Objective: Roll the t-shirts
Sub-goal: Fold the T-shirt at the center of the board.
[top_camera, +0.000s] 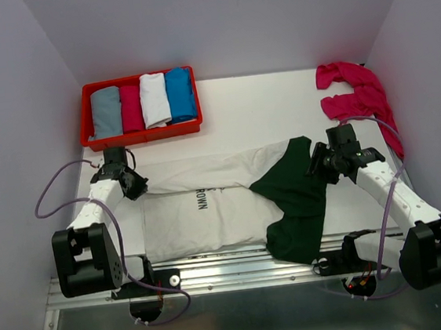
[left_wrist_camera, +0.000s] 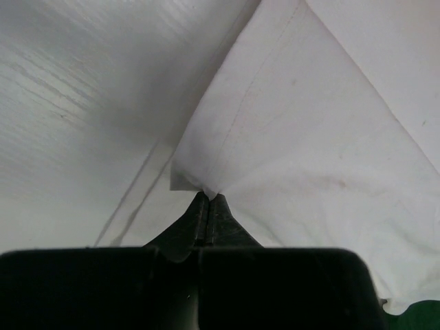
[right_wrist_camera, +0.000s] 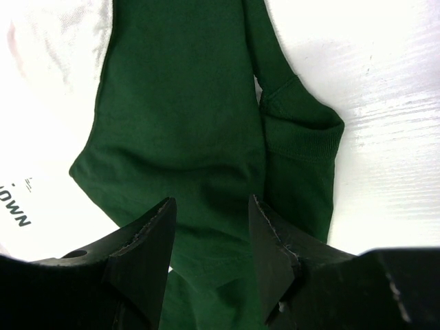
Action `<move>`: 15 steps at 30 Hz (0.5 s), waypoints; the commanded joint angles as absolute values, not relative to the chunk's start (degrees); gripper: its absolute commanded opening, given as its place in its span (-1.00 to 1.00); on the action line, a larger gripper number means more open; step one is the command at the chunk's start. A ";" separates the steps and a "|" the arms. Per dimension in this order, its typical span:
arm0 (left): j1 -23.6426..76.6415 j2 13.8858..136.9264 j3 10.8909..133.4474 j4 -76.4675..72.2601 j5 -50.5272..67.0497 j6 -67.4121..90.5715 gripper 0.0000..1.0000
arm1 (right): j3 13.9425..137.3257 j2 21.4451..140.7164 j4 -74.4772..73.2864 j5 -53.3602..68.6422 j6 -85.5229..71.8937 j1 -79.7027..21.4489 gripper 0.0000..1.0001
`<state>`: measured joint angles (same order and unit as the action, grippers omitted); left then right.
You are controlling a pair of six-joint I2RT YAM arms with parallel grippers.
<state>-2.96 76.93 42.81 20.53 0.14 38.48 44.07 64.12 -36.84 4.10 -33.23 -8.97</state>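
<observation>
Nearest me, the white t-shirt [top_camera: 202, 218] lies spread sideways across the tabletop [top_camera: 261, 101]. Its hem points to 9 o'clock and its dark green sleeves [top_camera: 295, 196] to 3 o'clock. A small dark print sits mid-chest, and the far long edge looks folded over into a band.

At the shirt's 9 o'clock end, my left hand [left_wrist_camera: 208, 198] is closed on the white t-shirt. On the left wrist view the two fingers meet with a peak of white cloth pinched between their tips, and the fabric is lifted into a small tent above the tabletop.

At the 3 o'clock end, my right hand [right_wrist_camera: 210, 206] is over the far green sleeve with its fingers spread apart and nothing clamped between them. Green cloth fills the gap below, and the ribbed cuff [right_wrist_camera: 302, 134] lies just to the 2 o'clock side of the fingers. I cannot tell whether the tips touch the fabric.

Farther out, at 11 o'clock, a red tray [top_camera: 142, 135] holds four rolled garments [top_camera: 143, 102] side by side: grey, magenta, white, blue. At 1 o'clock, against the far right wall, the pink t-shirts [top_camera: 355, 92] lie in a loose heap, well apart from the white one.
</observation>
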 commanded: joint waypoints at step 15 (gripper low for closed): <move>-2.55 73.64 41.74 25.92 -0.26 37.97 -0.57 | 43.86 63.11 -34.89 3.51 -33.31 -8.61 0.04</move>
